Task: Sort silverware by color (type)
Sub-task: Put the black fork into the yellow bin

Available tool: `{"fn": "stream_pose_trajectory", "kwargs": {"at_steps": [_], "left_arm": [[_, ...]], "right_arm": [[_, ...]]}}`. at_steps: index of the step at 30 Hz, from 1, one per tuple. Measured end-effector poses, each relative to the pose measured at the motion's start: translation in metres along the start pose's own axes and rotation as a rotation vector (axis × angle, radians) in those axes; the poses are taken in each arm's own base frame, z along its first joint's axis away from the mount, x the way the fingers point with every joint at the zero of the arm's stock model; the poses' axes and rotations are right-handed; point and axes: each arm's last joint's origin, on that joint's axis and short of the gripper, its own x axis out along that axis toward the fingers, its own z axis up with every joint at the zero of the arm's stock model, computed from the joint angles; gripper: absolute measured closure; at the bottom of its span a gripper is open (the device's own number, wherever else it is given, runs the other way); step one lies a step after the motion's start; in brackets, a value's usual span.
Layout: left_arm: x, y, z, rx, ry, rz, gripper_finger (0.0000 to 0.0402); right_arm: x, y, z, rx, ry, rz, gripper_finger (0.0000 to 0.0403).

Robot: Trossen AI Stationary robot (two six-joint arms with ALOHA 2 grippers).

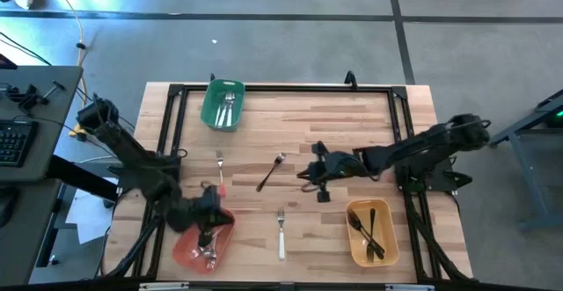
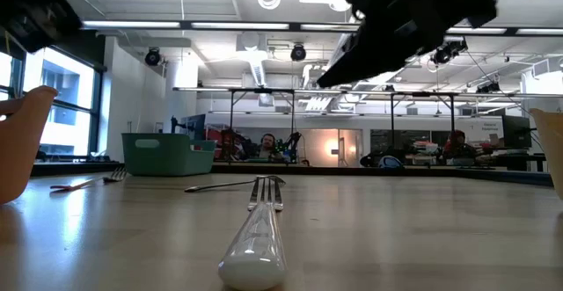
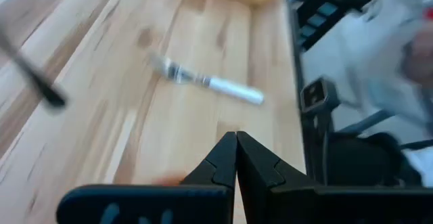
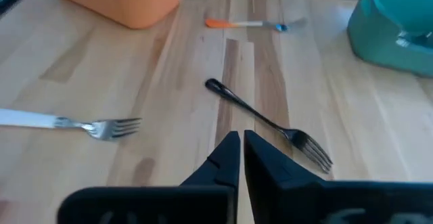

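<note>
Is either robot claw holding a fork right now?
No. The left claw and the right claw are both shut on nothing.

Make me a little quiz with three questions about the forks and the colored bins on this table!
1. How many forks lie loose on the table, outside the bins?
2. True or false: the yellow bin holds black utensils.
3. Which loose fork lies nearest the right gripper: A the white-handled fork, B the black-handled fork, C the orange-handled fork?

Key: 1. Three. 2. True. 3. B.
</note>
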Motion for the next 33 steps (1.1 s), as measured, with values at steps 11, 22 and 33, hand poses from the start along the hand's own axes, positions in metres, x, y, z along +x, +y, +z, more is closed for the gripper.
{"fn": "stream_pose_trajectory", "kwargs": {"at_steps": [11,22,33], "left_arm": [[0.027,0.070,0.001,0.139,-0.185,-0.113,0.0401],[0.029,0.077,0.006,0.260,-0.190,-0.100,0.0401],[0.029,0.077,0.006,0.272,-0.190,-0.098,0.0401]], "right_arm": [[0.064,-0.035,0.002,-0.029,0.166,-0.030,0.0274],[0.129,-0.070,0.017,-0.133,0.487,0.033,0.0250],[0.168,-0.087,0.013,-0.124,0.649,0.184,0.0249]]}}
